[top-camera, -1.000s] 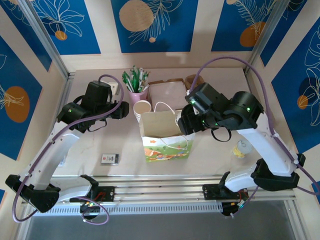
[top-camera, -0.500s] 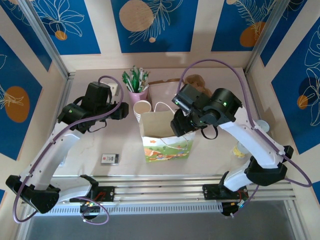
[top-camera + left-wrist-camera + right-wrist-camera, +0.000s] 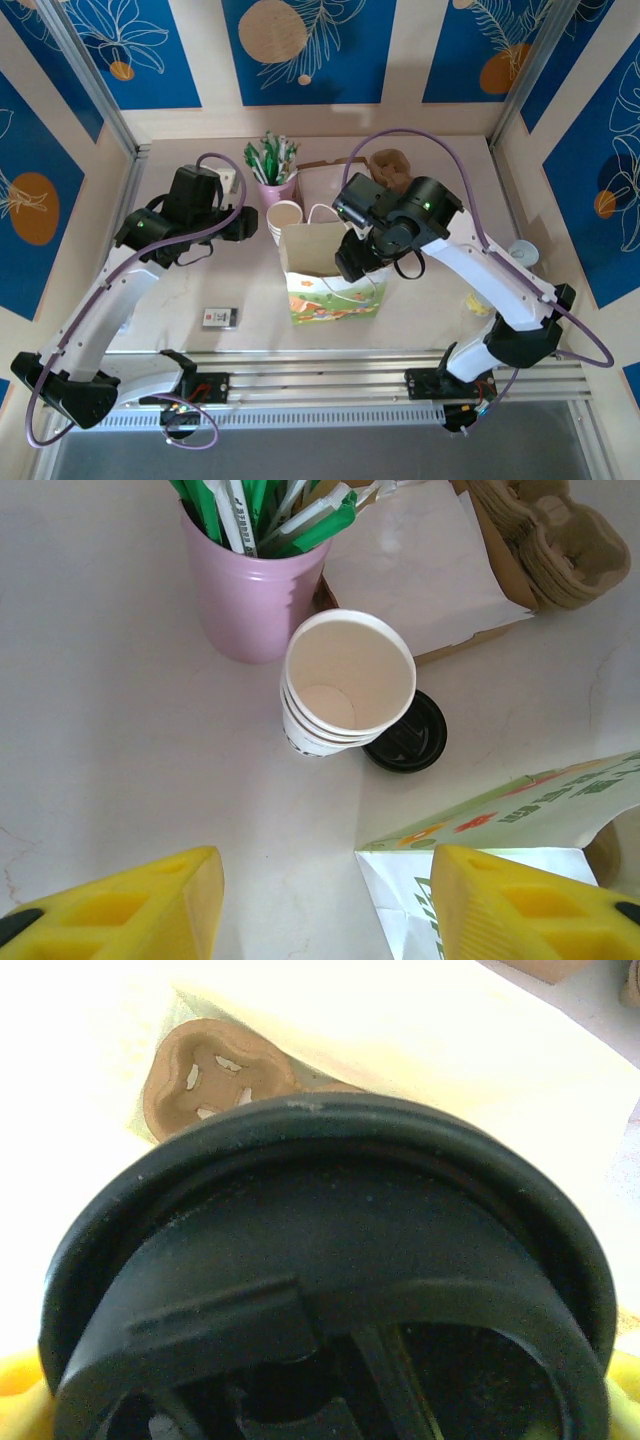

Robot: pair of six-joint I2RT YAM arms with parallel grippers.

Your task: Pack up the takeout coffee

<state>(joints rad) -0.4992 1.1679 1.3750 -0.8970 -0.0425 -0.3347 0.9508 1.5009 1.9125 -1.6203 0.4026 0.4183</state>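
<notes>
While our right claw [image 3: 352,258] grips the coffee [image 3: 330,1260], yellow pads [image 3: 20,1400] just showing on either side of it, we hold it at the mouth of the bag [image 3: 330,290], above a brown carrier [image 3: 215,1075] that seems to lie inside. We judge this the lowering step: next comes a straight descent clear of the bag's walls and handle, then a release. Our left claw [image 3: 325,905] hangs part open, empty, near the cup stack [image 3: 345,685].
</notes>
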